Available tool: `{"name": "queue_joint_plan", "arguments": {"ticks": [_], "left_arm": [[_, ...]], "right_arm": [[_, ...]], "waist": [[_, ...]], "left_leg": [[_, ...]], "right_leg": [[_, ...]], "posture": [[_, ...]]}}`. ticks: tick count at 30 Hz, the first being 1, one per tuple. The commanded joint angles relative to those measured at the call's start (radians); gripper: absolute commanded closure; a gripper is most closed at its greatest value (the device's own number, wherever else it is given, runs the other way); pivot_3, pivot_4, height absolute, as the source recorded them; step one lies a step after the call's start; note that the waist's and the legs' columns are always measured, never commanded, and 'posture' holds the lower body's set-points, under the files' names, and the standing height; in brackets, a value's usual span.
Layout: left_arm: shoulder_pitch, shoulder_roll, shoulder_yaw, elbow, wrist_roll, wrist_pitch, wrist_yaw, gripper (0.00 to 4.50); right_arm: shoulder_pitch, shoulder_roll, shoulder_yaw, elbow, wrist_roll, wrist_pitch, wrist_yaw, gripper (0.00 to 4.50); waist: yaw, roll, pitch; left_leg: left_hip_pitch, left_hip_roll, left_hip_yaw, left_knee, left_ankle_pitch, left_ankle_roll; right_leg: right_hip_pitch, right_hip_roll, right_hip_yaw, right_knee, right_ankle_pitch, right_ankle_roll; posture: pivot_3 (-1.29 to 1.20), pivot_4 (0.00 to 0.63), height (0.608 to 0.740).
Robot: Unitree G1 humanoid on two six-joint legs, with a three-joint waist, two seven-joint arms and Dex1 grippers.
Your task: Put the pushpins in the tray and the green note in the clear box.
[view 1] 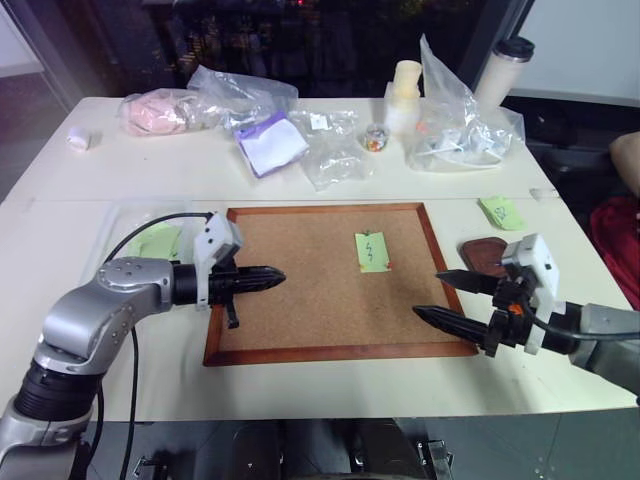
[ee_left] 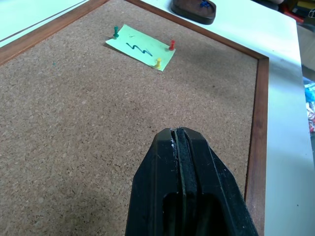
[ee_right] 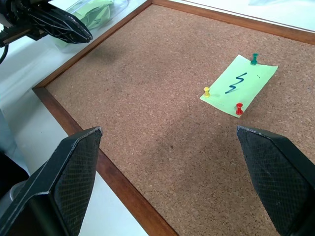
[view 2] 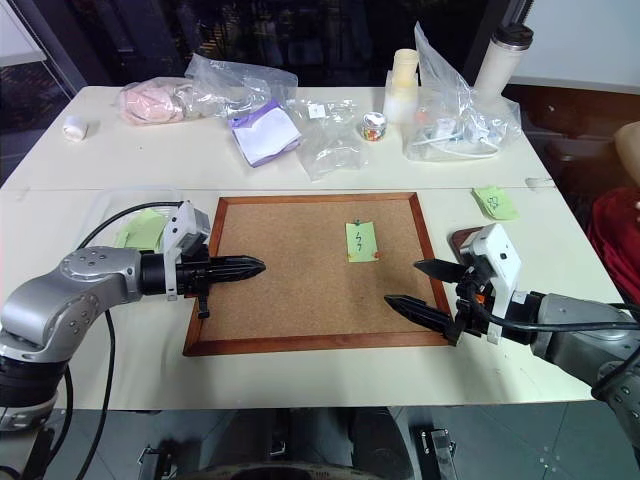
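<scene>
The green note [view 1: 372, 251] with a zigzag scribble lies on the corkboard [view 1: 300, 310]. Three pushpins hold it: a green one [ee_right: 254, 59], a yellow one [ee_right: 207, 91] and a red one [ee_right: 239, 108]. The dark wooden tray [view 1: 483, 252] sits just past the board's right edge, and a blue pushpin [ee_left: 204, 4] lies in it. The clear box [view 1: 120, 225], left of the board, holds green paper. My left gripper [view 1: 275, 277] is shut and empty, hovering over the board's left part. My right gripper [view 1: 430, 295] stands open and empty over the board's right edge, near the tray.
Another green note [view 1: 501, 211] with a different mark lies on the table right of the board. Along the back stand crumpled clear bags [view 1: 335, 150], a bag with pink contents [view 1: 160, 112], a pale bottle [view 1: 405, 95] and a lidded cup [view 1: 503, 68]. A cable loops by my left arm.
</scene>
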Motion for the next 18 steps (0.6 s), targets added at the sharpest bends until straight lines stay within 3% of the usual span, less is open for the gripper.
{"name": "queue_joint_plan", "arguments": {"ticks": [1,18], "left_arm": [[-0.014,0.009,0.025,-0.017,-0.023,0.013,-0.007,4.48],[-0.035,0.001,0.014,-0.017,-0.030,0.024,-0.010,4.48]], "right_arm": [[-0.018,-0.009,-0.027,-0.017,-0.002,-0.002,0.004,0.00],[-0.068,0.031,0.025,-0.031,-0.043,-0.013,-0.053,0.00]], "waist": [[0.000,0.000,0.000],[0.000,0.000,0.000]], "left_leg": [[0.000,0.000,0.000,0.000,0.000,0.000],[0.000,0.000,0.000,0.000,0.000,0.000]], "right_leg": [[0.000,0.000,0.000,0.000,0.000,0.000],[0.000,0.000,0.000,0.000,0.000,0.000]], "posture": [[0.00,0.150,0.734],[0.00,0.150,0.734]]}}
